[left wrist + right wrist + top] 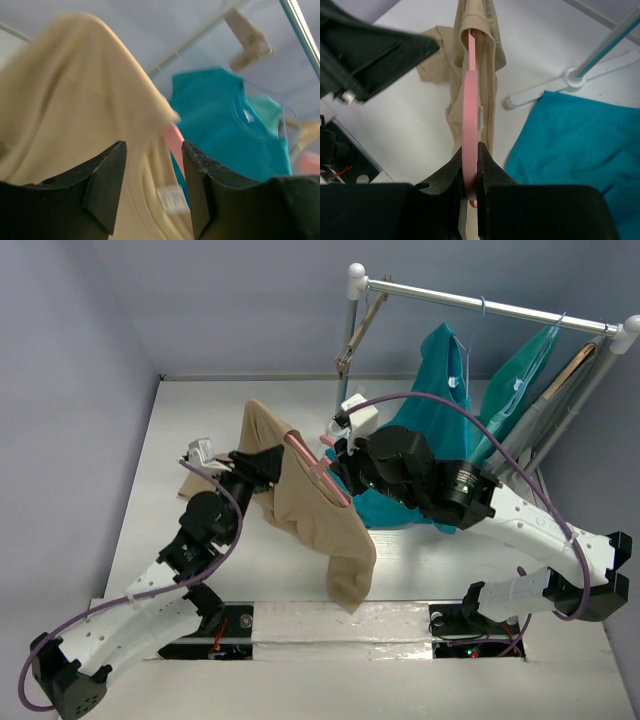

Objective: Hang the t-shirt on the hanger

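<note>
The tan t-shirt hangs draped over the pink hanger, held above the table's middle. My right gripper is shut on the hanger's hook, with the shirt wrapped over the hanger's far end. My left gripper is at the shirt's left side, jaws open. In the left wrist view its fingers frame the shirt's collar and label; a bit of the pink hanger shows behind the fabric. The hook is partly hidden.
A metal clothes rack stands at the back right, its base on the table. Teal garments on thin blue hangers and a wooden hanger hang from it, close behind my right arm. Walls close the left and back.
</note>
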You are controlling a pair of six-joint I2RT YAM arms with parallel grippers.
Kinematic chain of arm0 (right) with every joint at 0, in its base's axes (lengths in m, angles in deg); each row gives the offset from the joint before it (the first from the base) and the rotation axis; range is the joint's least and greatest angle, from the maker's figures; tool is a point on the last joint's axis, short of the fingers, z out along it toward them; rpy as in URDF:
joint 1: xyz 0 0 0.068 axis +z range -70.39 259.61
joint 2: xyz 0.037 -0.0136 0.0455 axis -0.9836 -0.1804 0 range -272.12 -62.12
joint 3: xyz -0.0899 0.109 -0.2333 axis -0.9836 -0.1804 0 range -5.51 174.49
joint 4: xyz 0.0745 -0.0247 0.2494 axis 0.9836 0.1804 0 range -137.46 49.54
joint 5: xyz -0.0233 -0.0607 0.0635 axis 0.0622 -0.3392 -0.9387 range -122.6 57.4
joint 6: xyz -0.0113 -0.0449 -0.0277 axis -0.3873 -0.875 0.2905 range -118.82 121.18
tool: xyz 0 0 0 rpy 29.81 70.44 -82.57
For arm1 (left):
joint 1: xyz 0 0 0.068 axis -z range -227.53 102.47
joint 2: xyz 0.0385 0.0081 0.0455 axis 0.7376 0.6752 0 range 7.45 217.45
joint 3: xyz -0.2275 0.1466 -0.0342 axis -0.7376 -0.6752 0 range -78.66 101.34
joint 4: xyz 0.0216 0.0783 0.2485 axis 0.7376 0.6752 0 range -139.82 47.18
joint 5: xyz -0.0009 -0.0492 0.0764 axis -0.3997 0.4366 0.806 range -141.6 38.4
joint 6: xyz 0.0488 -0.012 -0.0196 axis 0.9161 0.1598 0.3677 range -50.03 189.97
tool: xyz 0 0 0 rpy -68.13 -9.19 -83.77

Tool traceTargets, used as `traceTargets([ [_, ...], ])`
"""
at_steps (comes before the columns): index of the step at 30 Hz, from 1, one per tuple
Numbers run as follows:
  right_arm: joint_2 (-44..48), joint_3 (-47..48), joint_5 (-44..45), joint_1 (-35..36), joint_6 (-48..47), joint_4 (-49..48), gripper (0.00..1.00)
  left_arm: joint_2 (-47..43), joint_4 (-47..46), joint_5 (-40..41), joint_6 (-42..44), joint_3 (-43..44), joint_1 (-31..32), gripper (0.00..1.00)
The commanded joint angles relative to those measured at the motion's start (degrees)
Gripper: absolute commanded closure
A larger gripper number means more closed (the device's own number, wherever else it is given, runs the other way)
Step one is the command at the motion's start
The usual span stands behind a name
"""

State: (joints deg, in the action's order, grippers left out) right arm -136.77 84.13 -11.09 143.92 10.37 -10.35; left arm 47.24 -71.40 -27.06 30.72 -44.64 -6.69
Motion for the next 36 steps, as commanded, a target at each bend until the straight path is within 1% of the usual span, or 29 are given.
traceTargets([
  [1,0.3,3.3,1.3,-1.5,-0.8,-2.9,1.0,-3.7,-5.3,2.7,-3.3,-6.5,4.8,0.54],
  [4,-0.2,3.1,0.5,-1.5,-0.2,-3.6,1.0,-3.5,-12.7,-3.3,-7.0,-8.3,6.7,0.43],
  [5,-0.6,3.1,0.4,-1.5,-0.1,-3.7,1.0,-1.9,-13.7,-4.3,-7.8,-8.0,6.7,0.42],
  [10,-0.9,2.3,0.5,-1.5,0.7,-3.6,1.0,2.0,-19.5,-4.8,-11.3,-7.9,7.3,0.43],
  [18,-0.5,1.0,-1.0,-2.0,1.3,-4.2,1.0,7.6,-26.1,-4.1,-13.7,-8.4,7.3,0.44],
  [25,-0.5,-0.6,-2.9,-2.0,2.2,-6.1,1.0,12.3,-28.1,-4.2,-15.4,-7.1,7.3,0.45],
  [27,-0.8,-0.7,-3.2,-2.0,2.3,-6.4,1.0,13.1,-29.1,-4.1,-16.6,-7.4,7.3,0.49],
  [28,-1.0,-0.6,-3.3,-2.0,2.5,-6.5,1.0,13.4,-30.3,-4.0,-16.9,-7.5,7.3,0.57],
  [31,-1.6,-0.3,-3.9,-2.0,2.7,-6.4,1.0,14.0,-30.8,-4.0,-18.1,-7.3,7.3,0.71],
  [33,-1.7,-0.3,-4.5,-2.0,2.9,-6.9,1.0,14.6,-31.0,-4.1,-18.7,-7.1,7.3,0.74],
  [36,-1.9,-0.4,-4.8,-2.0,3.0,-7.0,1.0,15.1,-31.9,-4.7,-20.0,-7.6,7.3,0.82],
])
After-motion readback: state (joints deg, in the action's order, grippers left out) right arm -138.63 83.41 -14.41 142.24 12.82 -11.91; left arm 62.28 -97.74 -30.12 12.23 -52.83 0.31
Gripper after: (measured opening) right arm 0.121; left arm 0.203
